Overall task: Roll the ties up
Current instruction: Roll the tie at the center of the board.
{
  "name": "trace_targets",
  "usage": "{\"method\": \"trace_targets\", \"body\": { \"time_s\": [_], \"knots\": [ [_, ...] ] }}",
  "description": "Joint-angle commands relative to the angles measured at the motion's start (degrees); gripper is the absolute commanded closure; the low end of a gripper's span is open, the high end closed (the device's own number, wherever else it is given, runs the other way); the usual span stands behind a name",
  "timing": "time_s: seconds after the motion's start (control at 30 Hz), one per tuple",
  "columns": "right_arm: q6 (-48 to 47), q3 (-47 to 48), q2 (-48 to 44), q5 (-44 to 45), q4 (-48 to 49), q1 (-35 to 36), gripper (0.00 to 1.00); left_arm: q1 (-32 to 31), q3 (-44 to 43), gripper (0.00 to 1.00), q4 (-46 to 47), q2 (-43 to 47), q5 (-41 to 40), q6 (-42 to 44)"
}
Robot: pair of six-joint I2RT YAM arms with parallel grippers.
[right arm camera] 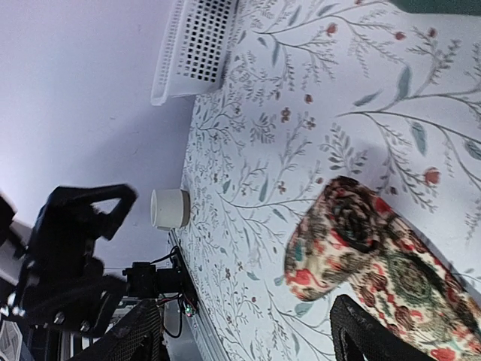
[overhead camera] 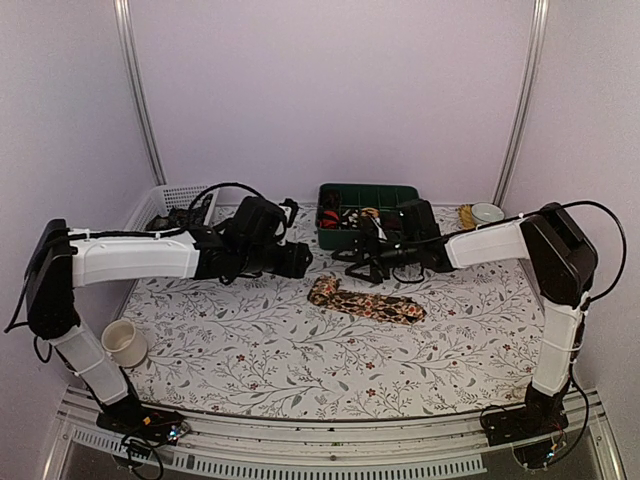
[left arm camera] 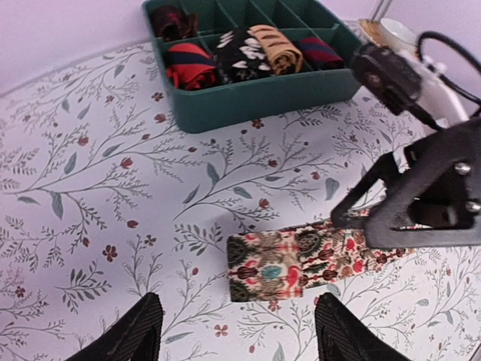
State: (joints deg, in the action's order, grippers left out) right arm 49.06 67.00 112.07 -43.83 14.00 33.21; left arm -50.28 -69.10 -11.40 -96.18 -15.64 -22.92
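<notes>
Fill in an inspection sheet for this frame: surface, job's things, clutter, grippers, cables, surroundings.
Surface: white tablecloth with a leafy floral print, lying flat.
Job's things: dark brown floral-print fabric tie lies on the cloth, with only its left end rolled. Several rolled fabric ties sit in the green plastic compartment tray.
Clutter: white mesh basket at the far left; white cup near the left arm's base.
Grippers: left gripper is open above the tie's rolled end and holds nothing. Right gripper is open and holds nothing.
Cables: black cables loop over both arms, clear of the tie.
Surroundings: plain pale walls.
</notes>
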Motion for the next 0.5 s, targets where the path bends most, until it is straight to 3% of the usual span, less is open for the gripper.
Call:
{"method": "trace_targets", "body": {
  "time_s": [0.0,0.23,0.47],
  "knots": [
    [1.74,3.87,1.47,-0.68,3.43,2.64,0.23,6.36,9.75,0.31,10.55,3.72,12.25,-6.83],
    [4.31,8.02,8.36,-1.38,7.67,5.46,0.23,12.45,17.22,0.25,20.51,3.23,23.57,-11.77],
    [6.40,7.27,12.40,-1.97,9.78,5.58,0.25,14.57,19.83,0.19,25.20,1.85,27.61,-14.35]
  ]
}}
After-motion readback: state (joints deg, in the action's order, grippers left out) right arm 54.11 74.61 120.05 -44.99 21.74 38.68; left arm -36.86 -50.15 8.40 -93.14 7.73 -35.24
